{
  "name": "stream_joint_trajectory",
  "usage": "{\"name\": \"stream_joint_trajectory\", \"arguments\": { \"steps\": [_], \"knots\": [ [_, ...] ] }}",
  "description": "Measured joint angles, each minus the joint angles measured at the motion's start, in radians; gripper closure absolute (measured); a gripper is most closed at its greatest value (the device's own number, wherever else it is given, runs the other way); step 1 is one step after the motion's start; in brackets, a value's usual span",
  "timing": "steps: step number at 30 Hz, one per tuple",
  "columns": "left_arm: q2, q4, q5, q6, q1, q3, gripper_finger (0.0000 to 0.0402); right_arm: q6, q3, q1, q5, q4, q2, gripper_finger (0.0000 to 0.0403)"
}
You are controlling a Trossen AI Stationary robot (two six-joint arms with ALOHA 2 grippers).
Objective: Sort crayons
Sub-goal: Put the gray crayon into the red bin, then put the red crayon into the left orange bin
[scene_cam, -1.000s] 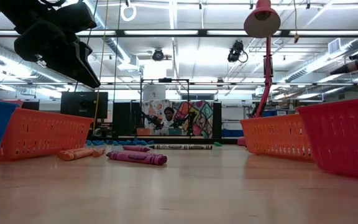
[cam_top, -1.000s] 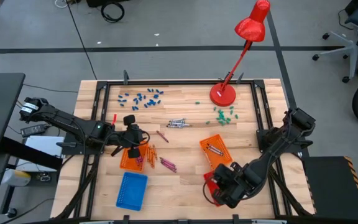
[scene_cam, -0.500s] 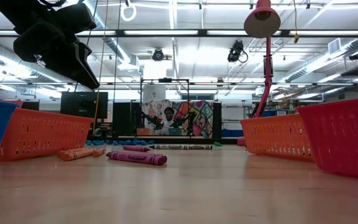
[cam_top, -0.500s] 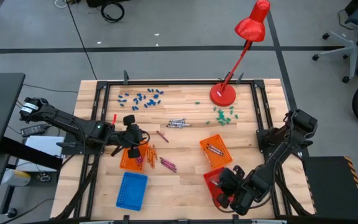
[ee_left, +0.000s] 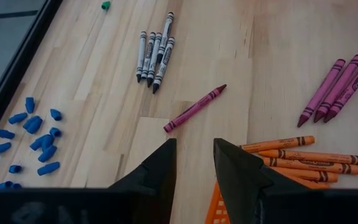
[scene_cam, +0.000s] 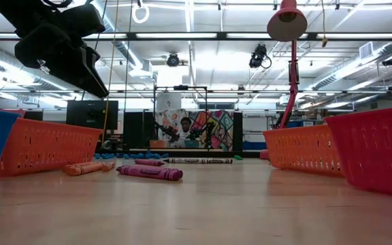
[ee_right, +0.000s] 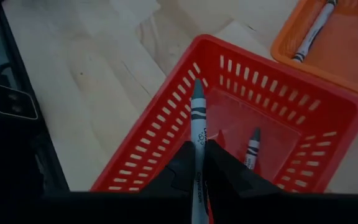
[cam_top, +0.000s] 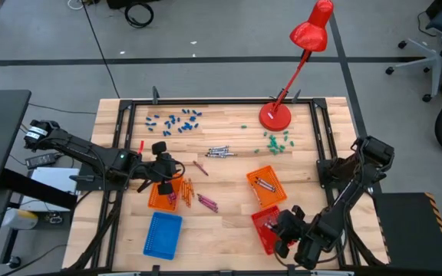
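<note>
While the right hand (ee_right: 197,163) pinches a grey crayon (ee_right: 197,130) above the red basket (ee_right: 166,130), the left hand (ee_left: 191,158) hangs spread over the bench (ee_left: 241,50) near a loose pink crayon (ee_left: 194,108) and orange crayons (ee_left: 303,155).

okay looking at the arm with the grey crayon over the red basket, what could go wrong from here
The right gripper is shut on a grey crayon whose tip sits near the red basket wall, so on release it might land on the rim and roll out. The basket sits close to the table's front edge. One grey crayon already lies inside; a drop could bounce off it.
</note>
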Motion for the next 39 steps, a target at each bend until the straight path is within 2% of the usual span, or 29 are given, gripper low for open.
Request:
{"name": "stream_joint_trajectory", "arguments": {
  "steps": [7, 15, 22, 29, 35, 39],
  "knots": [
    [0.0, -0.001, 0.004, -0.017, 0.0, 0.0, 0.0285, -0.016, -0.005, -0.001, -0.003, 0.026, 0.038, 0.037],
    [0.0, -0.004, 0.011, -0.025, 0.0, 0.0, 0.0285, 0.016, -0.005, -0.001, -0.093, 0.061, 0.142, 0.037],
    [0.0, -0.004, 0.01, -0.024, 0.0, 0.0, 0.0285, 0.026, -0.004, -0.002, -0.116, 0.066, 0.144, 0.0365],
    [0.0, -0.004, 0.01, -0.024, 0.0, 0.0, 0.0285, 0.032, -0.004, -0.014, -0.141, 0.066, 0.143, 0.0327],
    [0.0, -0.005, 0.009, -0.024, 0.0, 0.0, 0.0285, 0.011, -0.001, -0.045, -0.216, 0.063, 0.143, 0.0276],
    [0.0, -0.005, 0.007, -0.024, 0.0, 0.0, 0.0285, -0.051, 0.055, -0.078, -0.283, -0.006, 0.143, 0.0262]
  ]
}}
